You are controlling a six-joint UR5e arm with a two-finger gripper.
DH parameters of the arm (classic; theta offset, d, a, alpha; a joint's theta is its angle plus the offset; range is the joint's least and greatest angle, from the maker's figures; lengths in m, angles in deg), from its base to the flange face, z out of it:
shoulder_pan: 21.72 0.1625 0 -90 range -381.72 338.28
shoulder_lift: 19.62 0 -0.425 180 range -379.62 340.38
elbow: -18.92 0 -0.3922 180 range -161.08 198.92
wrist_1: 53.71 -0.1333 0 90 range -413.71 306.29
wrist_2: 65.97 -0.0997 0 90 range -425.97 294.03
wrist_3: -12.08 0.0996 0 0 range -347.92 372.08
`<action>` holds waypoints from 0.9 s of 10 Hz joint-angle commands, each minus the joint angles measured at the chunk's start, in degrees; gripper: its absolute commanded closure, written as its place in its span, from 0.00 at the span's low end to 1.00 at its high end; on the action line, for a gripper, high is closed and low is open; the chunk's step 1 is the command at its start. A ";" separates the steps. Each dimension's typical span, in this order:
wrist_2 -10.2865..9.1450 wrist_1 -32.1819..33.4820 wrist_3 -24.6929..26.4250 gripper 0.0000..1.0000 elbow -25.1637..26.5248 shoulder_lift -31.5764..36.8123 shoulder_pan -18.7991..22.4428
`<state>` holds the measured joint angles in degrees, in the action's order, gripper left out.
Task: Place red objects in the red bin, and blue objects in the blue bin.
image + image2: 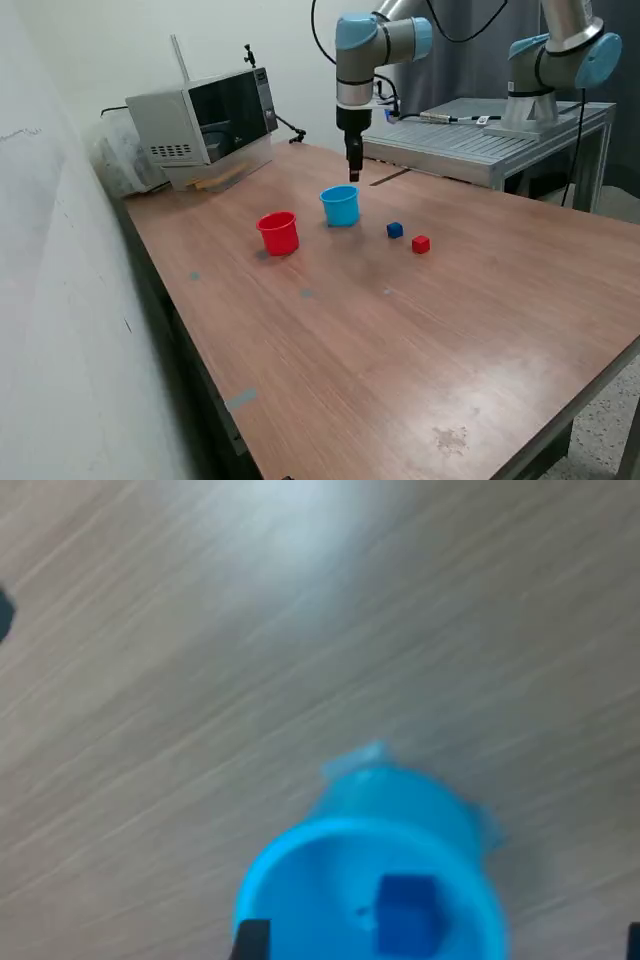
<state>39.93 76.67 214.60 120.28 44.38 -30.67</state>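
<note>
Cups and cubes on a wooden tabletop [400,340], with the claw [353,173] hanging just above the blue cup [340,206].

Two cups stand upright and apart: one red cup [278,233] toward the exterior view's left, one light blue beside it. Three cubes can be counted: one dark blue cube [406,915] lying inside the blue cup in the wrist view, one blue cube [395,230] on the wood, and one red cube [421,244] just beside it, toward the exterior view's right. The claw is released; nothing shows between its tips. One microwave [205,122] sits at the far edge.
</note>
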 commanded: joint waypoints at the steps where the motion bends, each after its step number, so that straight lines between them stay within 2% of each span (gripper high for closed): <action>1: -0.43 0.06 0.07 0.00 4.98 4.10 7.35; 5: -0.44 0.23 -0.11 0.00 8.76 7.89 14.74; 8: -0.44 0.67 -0.11 0.00 7.90 7.19 14.40; 9: -0.52 0.76 -0.11 0.00 6.93 4.75 14.05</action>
<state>39.49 77.12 214.51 128.13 51.40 -16.80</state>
